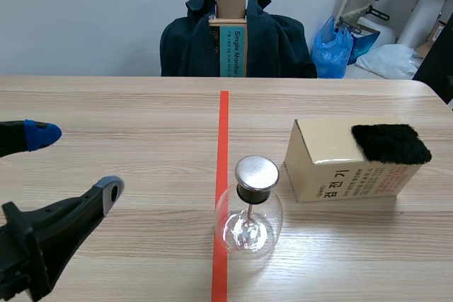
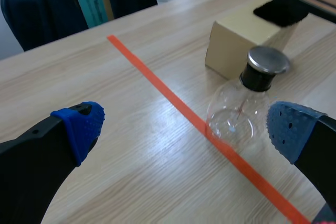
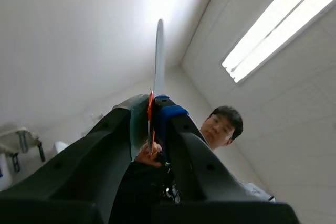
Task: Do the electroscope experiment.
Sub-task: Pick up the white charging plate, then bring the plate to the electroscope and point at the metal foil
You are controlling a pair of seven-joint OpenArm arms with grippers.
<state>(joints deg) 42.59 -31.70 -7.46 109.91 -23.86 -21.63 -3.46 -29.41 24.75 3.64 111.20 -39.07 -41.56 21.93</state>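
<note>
Cardboard box point(image 1: 333, 167) reads "정전기"; left end effector point(image 2: 186, 127) apart, right end effector point(image 3: 152, 111) clamps strip point(image 3: 159, 51).

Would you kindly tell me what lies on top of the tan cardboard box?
A black fuzzy cloth patch lies on top of the tan cardboard box, at its right end. The rest is bare; what the patch covers is hidden.

we log colours | counter point(image 1: 127, 104) pale wood grain | tape line point(image 1: 224, 139) orange-red | flask point(image 1: 248, 228) clear glass, cap point(image 1: 256, 172) silver, stopper point(image 1: 251, 194) black | box point(image 1: 333, 160) tan, red and black print | cloth point(image 1: 391, 143) black | left jaws black, pads point(image 2: 84, 124) blue, dotted | strip point(image 3: 159, 56) in right jaws whitish, orange-red mark
</note>
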